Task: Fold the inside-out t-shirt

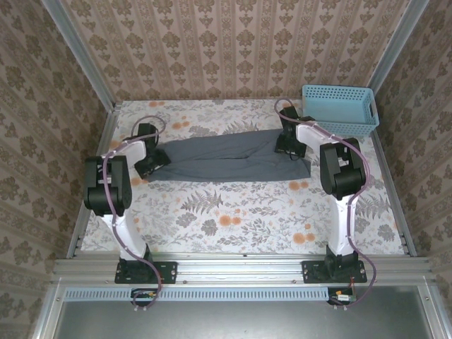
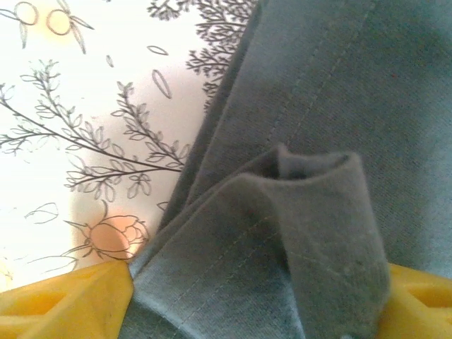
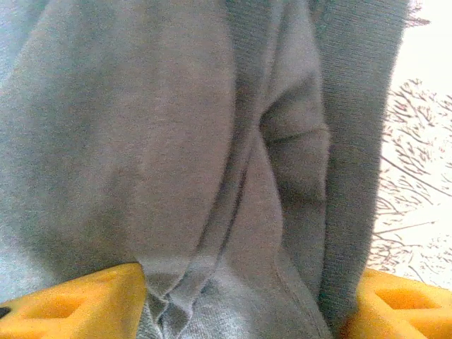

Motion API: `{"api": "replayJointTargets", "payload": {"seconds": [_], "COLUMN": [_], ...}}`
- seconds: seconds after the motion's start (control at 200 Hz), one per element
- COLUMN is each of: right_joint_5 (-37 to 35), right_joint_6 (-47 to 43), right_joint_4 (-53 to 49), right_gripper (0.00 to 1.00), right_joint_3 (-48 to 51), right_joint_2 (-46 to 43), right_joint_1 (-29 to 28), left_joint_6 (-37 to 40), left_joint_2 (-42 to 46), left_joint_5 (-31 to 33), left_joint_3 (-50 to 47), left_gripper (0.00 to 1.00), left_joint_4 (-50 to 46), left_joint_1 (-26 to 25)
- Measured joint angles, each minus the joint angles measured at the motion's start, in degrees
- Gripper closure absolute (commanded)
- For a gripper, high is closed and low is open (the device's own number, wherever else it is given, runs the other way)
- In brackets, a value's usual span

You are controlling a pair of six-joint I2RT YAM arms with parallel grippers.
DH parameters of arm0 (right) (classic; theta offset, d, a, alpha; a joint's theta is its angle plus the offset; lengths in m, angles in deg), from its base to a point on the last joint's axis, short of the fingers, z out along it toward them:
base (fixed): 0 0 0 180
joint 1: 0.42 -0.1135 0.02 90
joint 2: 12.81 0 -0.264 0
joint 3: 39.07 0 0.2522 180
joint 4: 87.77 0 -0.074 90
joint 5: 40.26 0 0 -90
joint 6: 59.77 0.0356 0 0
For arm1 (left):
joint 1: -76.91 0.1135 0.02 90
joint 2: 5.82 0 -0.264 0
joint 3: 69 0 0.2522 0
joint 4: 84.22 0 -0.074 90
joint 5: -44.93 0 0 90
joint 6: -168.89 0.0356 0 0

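1. Lying flat over the whole surface [image 1: 233,219] is a pale cover printed with grey ferns and orange blossoms.
2. Patterned beige wallpaper [image 1: 233,42] is enclosing the surface on three sides, and metal frame rails [image 1: 240,267] are running along the near edge and up the corners.
3. One inside-out t-shirt [image 1: 226,159] is lying across the far half of the surface, drawn out into a long dark grey band from left to right between the two arms.
4. One light blue basket [image 1: 339,109] is sitting in the far right corner, just behind the right arm and apart from the shirt.
5. Two arms are reaching in from the near edge, one to each end of the shirt.
6. The left end effector [image 1: 152,166] is resting at the shirt's left end. In the left wrist view its two yellow fingers [image 2: 63,304] are standing apart, with a stitched hem and a raised fold of fabric bunching between them.
7. The right end effector [image 1: 289,145] is pressing down at the shirt's right end. In the right wrist view its two yellow fingers [image 3: 78,296] are also standing apart, with gathered folds of grey cloth filling the gap.
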Motion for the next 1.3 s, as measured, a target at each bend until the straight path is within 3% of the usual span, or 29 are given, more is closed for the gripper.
{"api": "replayJointTargets", "payload": {"seconds": [0.205, 0.39, 0.67, 0.855, 1.055, 1.3], "right_joint_5": [0.1, -4.0, -13.8, -22.2, -27.5, -33.6], "right_joint_6": [-0.7, -1.9, -5.6, -9.2, -12.7, -17.5], "right_joint_4": [0.4, 1.9, 0.1, -1.9, -4.8, -7.6], "right_gripper": [0.79, 0.91, 0.98, 1.00, 1.00, 1.00], "right_joint_3": [-0.3, 5.4, 13.1, 13.3, 11.4, 6.9], "right_joint_2": [0.1, -4.0, -13.5, -16.8, -19.1, -21.8], "right_joint_1": [-1.0, -1.5, -2.7, -7.6, -12.7, -12.9], "left_joint_6": [0.0, 0.0, -2.3, -2.8, -0.9, 1.8], "left_joint_2": [2.7, 5.7, 18.5, 25.6, 21.0, 9.9], "left_joint_5": [-1.5, -1.5, 0.6, 1.9, 2.5, 2.0], "left_joint_3": [-3.7, -7.8, -18.9, -20.4, -14.7, -9.4], "left_gripper": [0.18, 0.19, 0.17, 0.17, 0.20, 0.30], "left_joint_4": [2.6, 4.8, 1.4, -0.1, -1.5, -2.0], "left_joint_1": [1.6, 1.6, -3.7, -4.4, -5.0, -9.9]}}
